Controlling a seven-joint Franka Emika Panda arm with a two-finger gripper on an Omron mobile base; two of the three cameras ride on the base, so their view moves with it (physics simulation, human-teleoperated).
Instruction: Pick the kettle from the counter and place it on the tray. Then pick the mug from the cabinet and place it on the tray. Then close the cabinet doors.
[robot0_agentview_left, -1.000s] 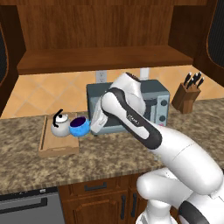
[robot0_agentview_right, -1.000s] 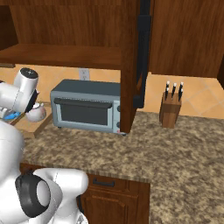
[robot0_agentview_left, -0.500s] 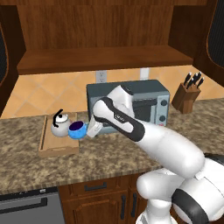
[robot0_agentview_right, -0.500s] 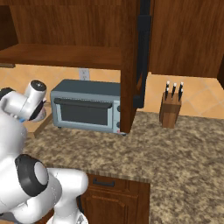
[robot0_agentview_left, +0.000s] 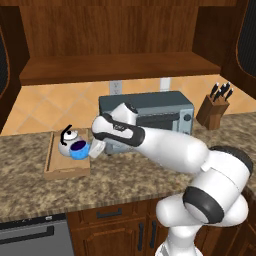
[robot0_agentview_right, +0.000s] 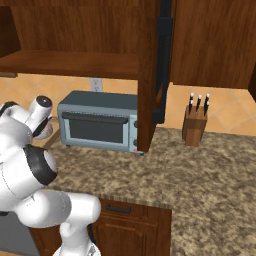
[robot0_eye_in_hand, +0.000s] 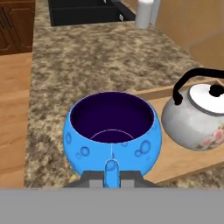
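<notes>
Hand at the end of the white arm, reaching left across the surface, closed narrowly on the mug. Seen from the hand camera, the blue mug sits directly ahead with its small handle gripped between the two dark finger tips, its dark inside facing up. From the left base camera the mug hangs over the tray, just beside the kettle; whether its base already touches the tray floor cannot be told.

Kettle: upright on the tray, black arched handle and knob uppermost, shown in the hand view close to the mug without clear contact.

Tray: light wood, on the surface left of the toaster oven, its raised rim running behind the mug.

Cabinet: above the surface, one wide shelf, doors swung open; one cabinet door stands edge-on with its black bar handle in the right base view.

Step in hand, as judged: the kettle's placement is done and the mug is being set down, so the second placement is nearly complete.

Next move, as judged: lower the mug until it rests flat, part the fingers, and draw back without nudging the kettle, which leaves little room. Closing both doors then remains, a high reach for the arm.

Knife block: at the right, uninvolved.
</notes>
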